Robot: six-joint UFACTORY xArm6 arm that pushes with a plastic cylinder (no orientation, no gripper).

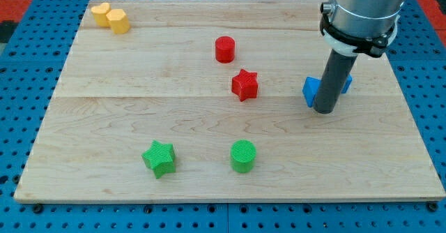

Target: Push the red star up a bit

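Note:
The red star (244, 85) lies near the middle of the wooden board (104, 121). A red cylinder (224, 49) stands just above it and slightly to the view's left. My tip (325, 110) is at the view's right, well to the right of the red star and a little lower. The rod stands in front of a blue block (313, 90) and partly hides it, so its shape is unclear.
A yellow heart (102, 14) and a yellow block (118, 21) sit together at the top left corner. A green star (159, 158) and a green cylinder (243, 156) lie near the view's bottom. The board rests on a blue perforated surface (28, 86).

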